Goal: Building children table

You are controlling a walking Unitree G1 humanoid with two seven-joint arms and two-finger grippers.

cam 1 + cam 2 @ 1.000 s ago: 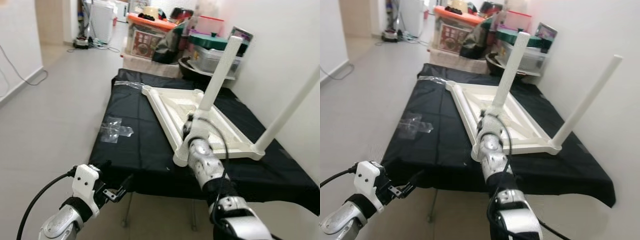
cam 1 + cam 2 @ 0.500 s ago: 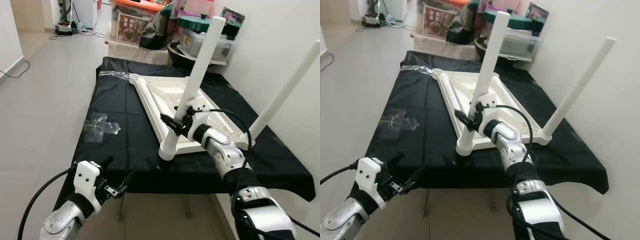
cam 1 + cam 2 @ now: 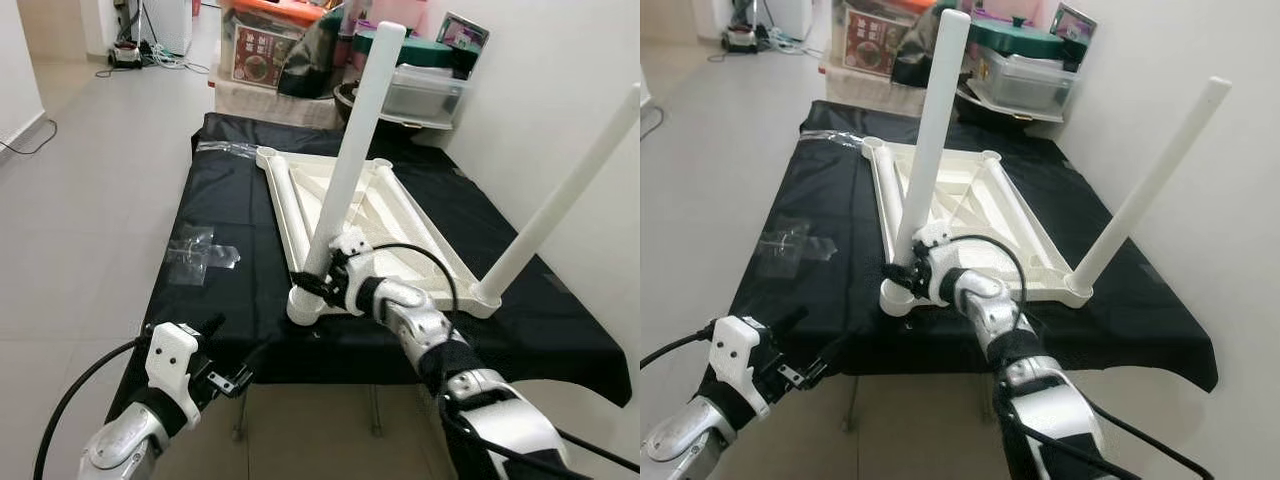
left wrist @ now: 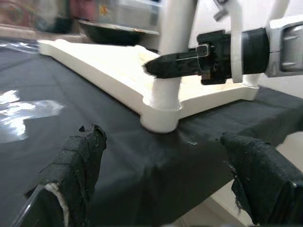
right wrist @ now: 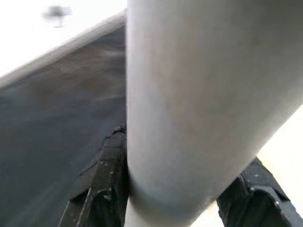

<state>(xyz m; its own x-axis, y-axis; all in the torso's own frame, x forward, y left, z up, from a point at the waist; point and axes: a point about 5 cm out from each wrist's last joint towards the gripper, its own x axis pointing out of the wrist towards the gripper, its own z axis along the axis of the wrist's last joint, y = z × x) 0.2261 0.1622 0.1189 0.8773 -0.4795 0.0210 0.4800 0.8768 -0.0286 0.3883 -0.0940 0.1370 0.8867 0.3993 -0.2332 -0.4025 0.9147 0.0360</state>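
Observation:
A white children's table top (image 3: 400, 215) lies upside down on a table draped in black cloth (image 3: 240, 200). Two white legs stand up from it. One leg (image 3: 355, 140) rises from the near corner socket (image 3: 304, 306), the other leg (image 3: 560, 205) from the right corner. My right gripper (image 3: 312, 283) is shut on the near leg just above the socket. In the right wrist view its fingers (image 5: 102, 184) sit on both sides of the leg (image 5: 189, 94). My left gripper (image 3: 232, 345) hangs open, just in front of the table's front edge, holding nothing. Its wrist view faces the socket (image 4: 161, 118).
A crumpled piece of clear plastic (image 3: 200, 255) lies on the cloth at the left. Storage boxes and bins (image 3: 400, 80) crowd the far end. A white wall (image 3: 560, 80) runs close along the right side. Tiled floor (image 3: 90, 180) lies to the left.
The camera shifted early on. Since half a second ago my right gripper has moved left with the near leg, and the table top's near corner slid left with it. The left gripper stayed put.

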